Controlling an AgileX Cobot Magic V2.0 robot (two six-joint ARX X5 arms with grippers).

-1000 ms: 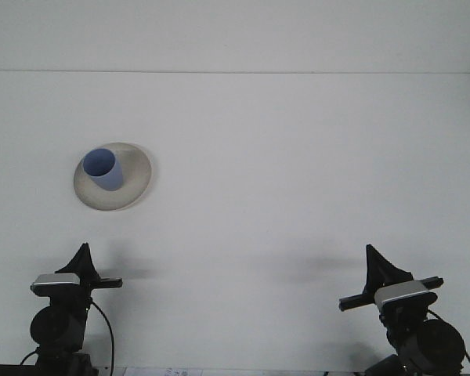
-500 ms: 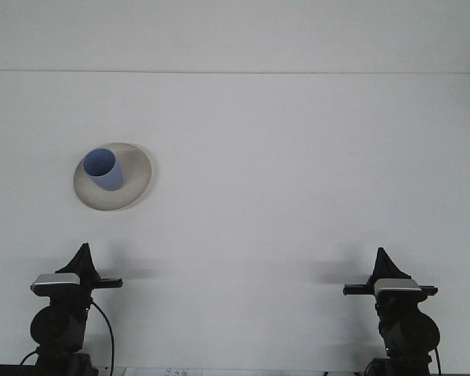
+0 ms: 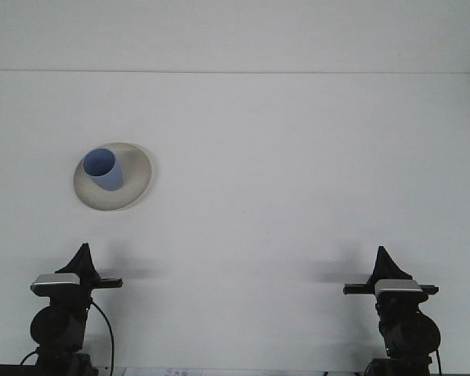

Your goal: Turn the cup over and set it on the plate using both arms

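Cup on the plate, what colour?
Blue: the small blue cup sits open end up on the round off-white plate; front view shows it best.

Matt blue cup point(image 3: 104, 169), smooth off-white plate point(image 3: 133, 168), matt white table point(image 3: 298, 172).

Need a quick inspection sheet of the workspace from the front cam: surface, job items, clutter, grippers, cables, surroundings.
Surface: white table, bare apart from the job's things.
Job's things: blue cup upright, mouth up, on the plate, far left.
Clutter: nothing seen.
Grippers: left gripper and right gripper at the near edge, away from the cup, holding nothing; fingers look closed.
Cables: black cable beside the left arm.
Surroundings: plain white wall behind.
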